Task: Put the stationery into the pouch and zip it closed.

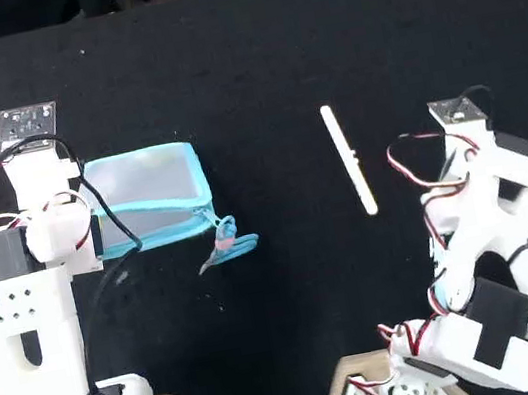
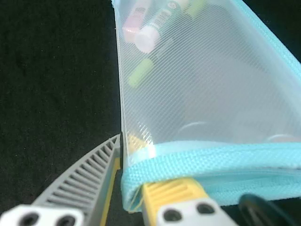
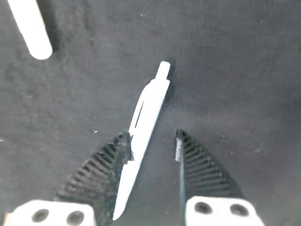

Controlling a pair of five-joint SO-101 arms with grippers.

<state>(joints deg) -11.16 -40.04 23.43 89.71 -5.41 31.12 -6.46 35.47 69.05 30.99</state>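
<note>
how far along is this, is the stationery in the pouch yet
Partway. Several markers already sit inside the pouch, whose corner the left gripper pinches. The right gripper is open around a white pen lying on the table, not yet lifted. A second white pen lies on the table too. Both need loading, then zipping shut.

Pinches the blue-trimmed corner of the mesh pouch (image 2: 202, 94) between grey and yellow fingers of the left hand (image 2: 128, 160). Corner held up above the black bench (image 2: 51, 94), coloured stationery (image 2: 150, 33) inside.
</note>
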